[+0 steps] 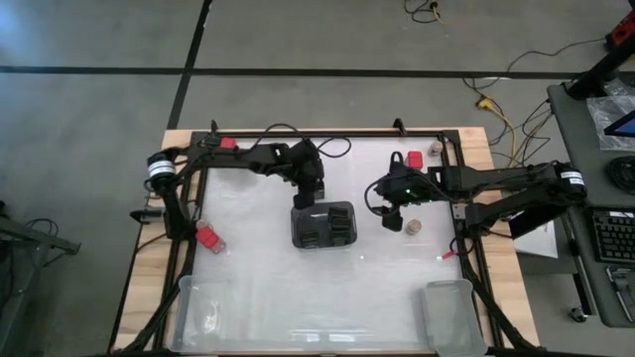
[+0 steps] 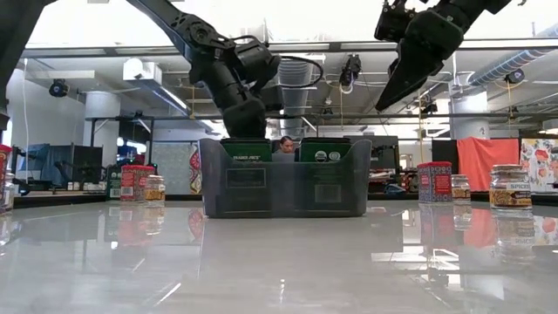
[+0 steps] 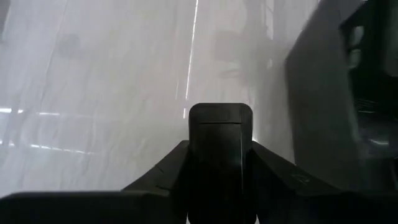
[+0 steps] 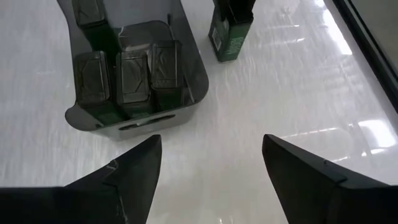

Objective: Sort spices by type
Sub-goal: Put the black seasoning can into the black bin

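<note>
A green tin [image 4: 227,37] was held upright just outside the far wall of the dark bin [image 4: 194,87], at about 12 o'clock from it. The left gripper [image 1: 308,200] came down on it from above, wrist bent steeply, with its dark fingers [image 4: 239,11] closed on the tin's top. More flat-topped rectangular green tins stood packed upright inside the bin, a smooth grey plastic tub with rounded corners near the table's middle.

The right gripper [image 4: 211,142] hung above bare table at 3 o'clock from the bin, its arm stretched in low from the right edge. Its two pointed fingers were spread wide with nothing between them.

A small round jar [image 1: 414,226] with a tan top sat just to the right of that gripper's fingers. A boxy red tin [image 1: 413,159] and another jar [image 1: 437,149] stood at 1 o'clock. Two more red tins were at 9 o'clock [image 1: 208,238] and 11 o'clock [image 1: 226,144]. The tabletop was white and glossy, mirroring the things on it.
</note>
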